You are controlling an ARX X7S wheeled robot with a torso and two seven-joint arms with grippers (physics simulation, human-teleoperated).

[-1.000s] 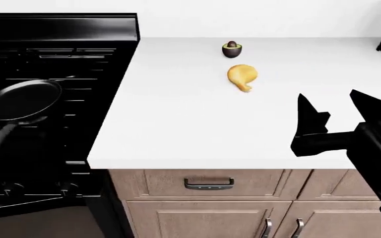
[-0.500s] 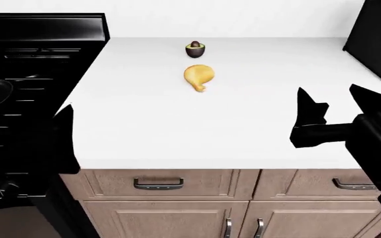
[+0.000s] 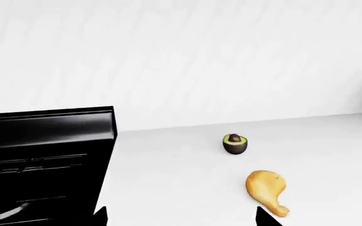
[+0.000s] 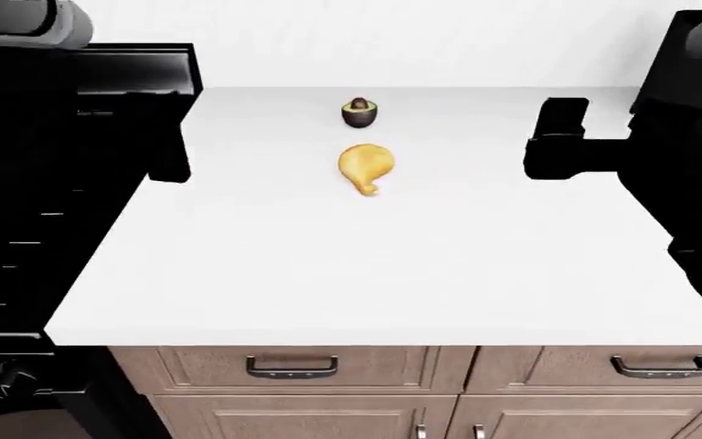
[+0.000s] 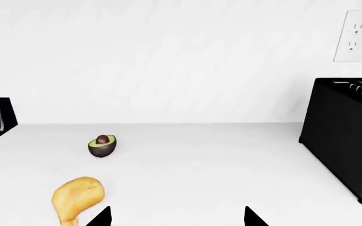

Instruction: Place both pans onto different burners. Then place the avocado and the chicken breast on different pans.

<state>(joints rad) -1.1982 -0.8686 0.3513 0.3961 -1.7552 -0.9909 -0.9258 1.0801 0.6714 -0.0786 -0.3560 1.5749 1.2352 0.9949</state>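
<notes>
The avocado (image 4: 358, 112) sits cut side up at the back of the white counter (image 4: 326, 265). The golden chicken breast (image 4: 365, 167) lies just in front of it. Both also show in the left wrist view, avocado (image 3: 234, 143) and chicken (image 3: 266, 186), and in the right wrist view, avocado (image 5: 102, 145) and chicken (image 5: 76, 195). My left gripper (image 4: 156, 137) is open and empty at the edge of the range, left of the food; it also shows in its wrist view (image 3: 182, 219). My right gripper (image 4: 548, 137) is open and empty, right of the food; it also shows in its wrist view (image 5: 177, 217). The black range (image 4: 22, 256) fills the left. Neither pan shows clearly.
A black toaster (image 5: 348, 146) stands at the counter's right end under a wall outlet (image 5: 357, 36). The range's raised back panel (image 3: 45, 125) stands at the left of the counter. Wooden drawers with handles (image 4: 292, 366) lie below the counter's front edge.
Both arms have risen and reached forward over the counter toward the food. The view has shifted right, and the pan seen on the range one second ago is out of sight.
</notes>
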